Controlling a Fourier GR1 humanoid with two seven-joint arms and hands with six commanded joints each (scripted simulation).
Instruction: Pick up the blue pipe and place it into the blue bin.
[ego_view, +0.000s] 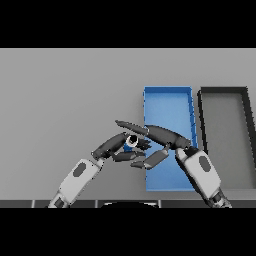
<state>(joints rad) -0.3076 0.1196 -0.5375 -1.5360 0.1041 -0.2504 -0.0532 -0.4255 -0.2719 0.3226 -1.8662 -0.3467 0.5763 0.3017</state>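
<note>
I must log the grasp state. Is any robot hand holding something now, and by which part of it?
The left robot hand appears to hold the blue pipe in its fingers, beside the blue bin; the held part cannot be told. The right robot hand is close alongside.

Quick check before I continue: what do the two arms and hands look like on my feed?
Both arms are white, boxy segments, each with a dark grey oval patch on the forearm and grey joints nearer the body. The left hand and right hand are dark, almost black, with slim tapered fingers. No cables or markings are visible.
</note>
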